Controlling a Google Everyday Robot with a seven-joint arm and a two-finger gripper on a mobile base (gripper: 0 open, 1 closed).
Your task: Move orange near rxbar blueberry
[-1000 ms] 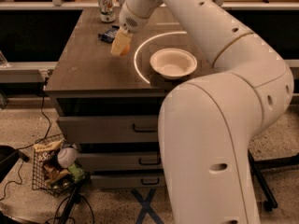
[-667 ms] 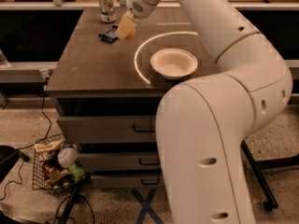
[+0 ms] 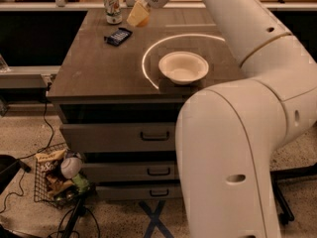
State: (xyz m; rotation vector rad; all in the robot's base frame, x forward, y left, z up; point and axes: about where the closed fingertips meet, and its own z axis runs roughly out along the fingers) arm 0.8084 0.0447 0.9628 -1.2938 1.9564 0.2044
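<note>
My gripper (image 3: 138, 16) hangs over the far part of the table, just right of and behind the rxbar blueberry (image 3: 118, 35), a flat dark blue bar lying on the tabletop. The pale fingers are closed around the orange (image 3: 144, 20), of which only an orange-yellow patch shows between them. The orange is held above the table surface, a short way from the bar.
A green-and-white drink can (image 3: 112, 6) stands at the far edge behind the bar. A white bowl (image 3: 183, 67) sits mid-table to the right. My arm covers the table's right side. The dark table (image 3: 89, 73) has drawers; a wire basket (image 3: 55, 178) sits on the floor at the left.
The gripper with the orange has moved toward the far edge of the table and slightly right, uncovering the blue bar that it was over.
</note>
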